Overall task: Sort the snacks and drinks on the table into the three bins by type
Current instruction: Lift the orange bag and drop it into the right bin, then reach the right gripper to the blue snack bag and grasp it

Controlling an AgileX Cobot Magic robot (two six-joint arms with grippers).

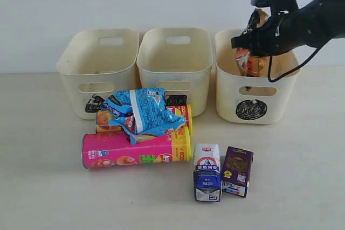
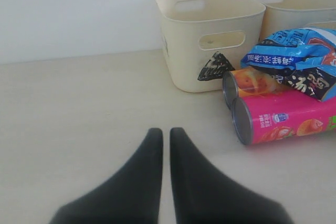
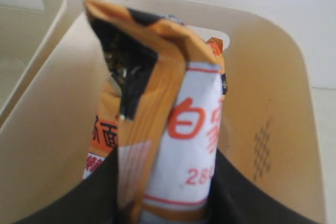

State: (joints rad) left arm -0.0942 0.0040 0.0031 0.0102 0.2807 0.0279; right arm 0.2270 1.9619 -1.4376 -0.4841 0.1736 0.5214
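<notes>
My right gripper [image 1: 253,44] is shut on the orange foil bag [image 1: 249,62] [image 3: 168,119] and holds it over the circle-marked bin [image 1: 253,100] [image 3: 273,77], its lower end inside the rim. On the table [image 1: 54,187] the blue foil bag [image 1: 141,109] [image 2: 294,56] lies on the yellow-orange can [image 1: 180,116] [image 2: 252,82] and the pink can [image 1: 129,152] [image 2: 286,119]. The white and blue carton [image 1: 207,172] and the dark purple carton [image 1: 237,169] lie flat in front. My left gripper [image 2: 162,132] hovers shut and empty over bare table, left of the cans.
The triangle-marked bin [image 1: 97,71] [image 2: 210,38] and the middle bin [image 1: 175,65] [image 2: 291,3] stand in a row with the circle bin along the back wall. The cans lie right in front of them.
</notes>
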